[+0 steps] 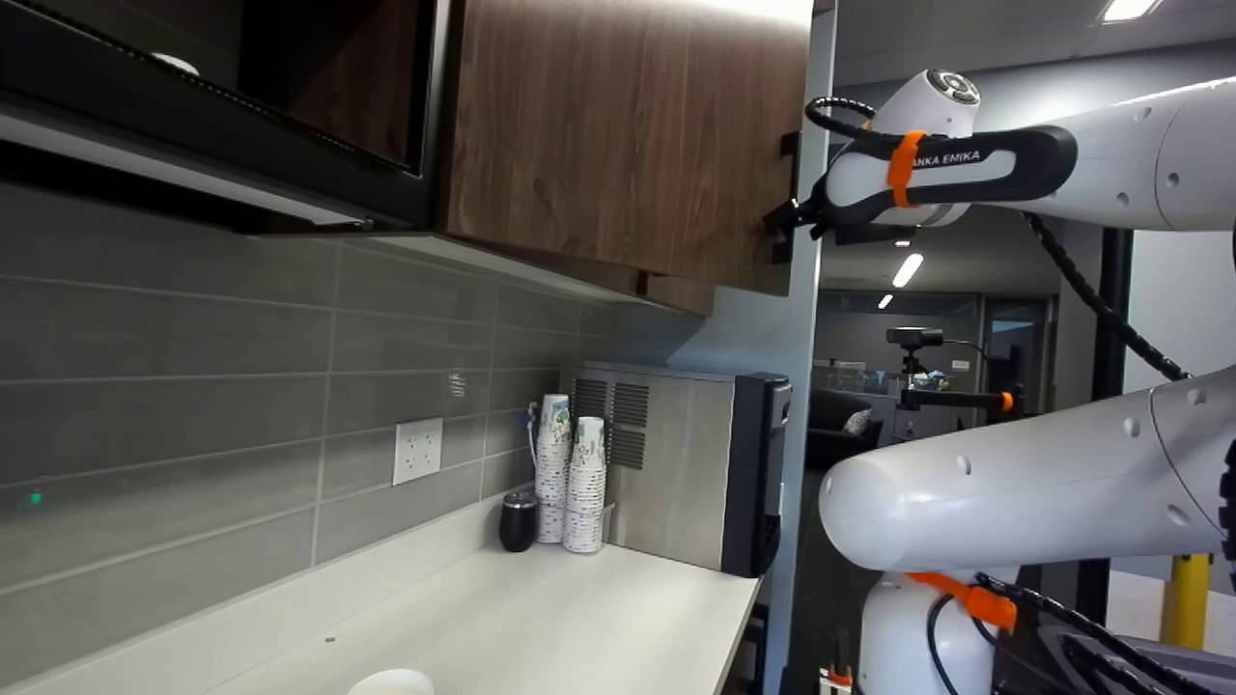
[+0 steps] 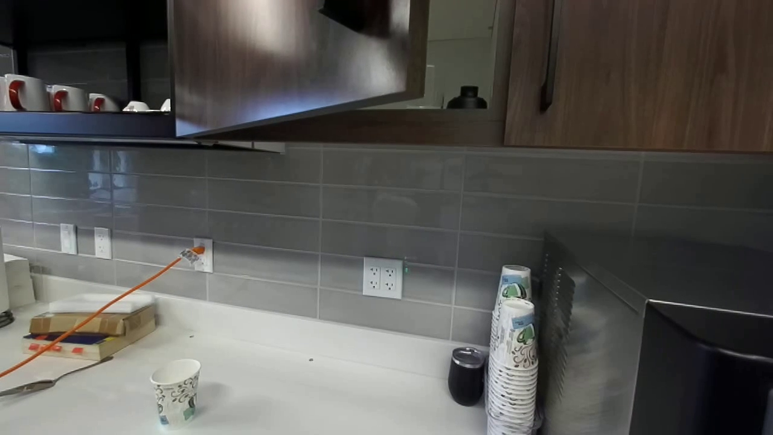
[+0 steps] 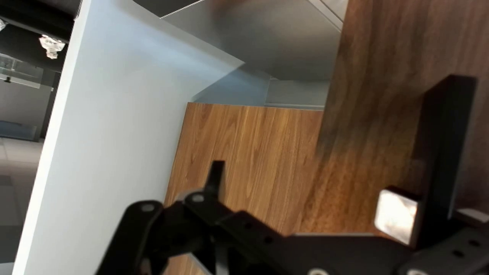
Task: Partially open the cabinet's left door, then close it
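- Plainly, the left door (image 1: 628, 135) of the cabinet (image 2: 435, 127) stood ajar, high above the counter (image 1: 541, 627) and next to a black shelf unit (image 2: 84, 125).
- Its free edge stood out from the cabinet in both exterior views; through the gap a dark bottle-like thing (image 2: 467, 99) showed in an exterior view.
- At the door's black handle (image 3: 450, 145) was the gripper (image 3: 305, 183), its fingers (image 3: 397, 217) spread apart; in the wrist view one overlapped the handle, though whether they touched could not be told.
- The right door (image 2: 652, 72) hung flush.
- On the counter, stacked paper cups (image 1: 585, 487) stood between a black tumbler (image 1: 519, 521) and a steel-sided machine (image 1: 676, 463).
- A lone patterned cup (image 2: 176, 393) stood upright there, well apart from the stacks.
- Farther along lay a small pile (image 2: 105, 327), an orange cord (image 2: 142, 284) passing in front of it to a wall outlet (image 2: 207, 262).
- White mugs (image 2: 30, 93) with red handles sat on the black shelf unit.
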Controlling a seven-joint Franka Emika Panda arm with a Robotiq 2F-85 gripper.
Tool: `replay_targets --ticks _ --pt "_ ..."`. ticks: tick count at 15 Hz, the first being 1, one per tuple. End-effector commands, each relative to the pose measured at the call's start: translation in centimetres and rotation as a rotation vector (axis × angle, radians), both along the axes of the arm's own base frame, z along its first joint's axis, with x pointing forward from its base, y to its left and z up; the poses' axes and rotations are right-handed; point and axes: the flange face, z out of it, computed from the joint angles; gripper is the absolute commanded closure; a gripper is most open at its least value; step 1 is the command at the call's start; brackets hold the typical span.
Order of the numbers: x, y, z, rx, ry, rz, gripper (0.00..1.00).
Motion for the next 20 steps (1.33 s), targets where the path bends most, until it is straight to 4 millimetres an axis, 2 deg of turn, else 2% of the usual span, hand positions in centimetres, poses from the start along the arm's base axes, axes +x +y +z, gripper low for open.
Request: replay_targets --ticks 1,7,20 --pt "-0.7 -2.6 -2.0 0.03 0.003 -0.065 0.0" --pt "2.0 -4.7 -1.2 0.033 -0.082 -0.05 0.0" --pt "12.9 -6.5 1.0 0.087 -0.157 0.092 0.0"
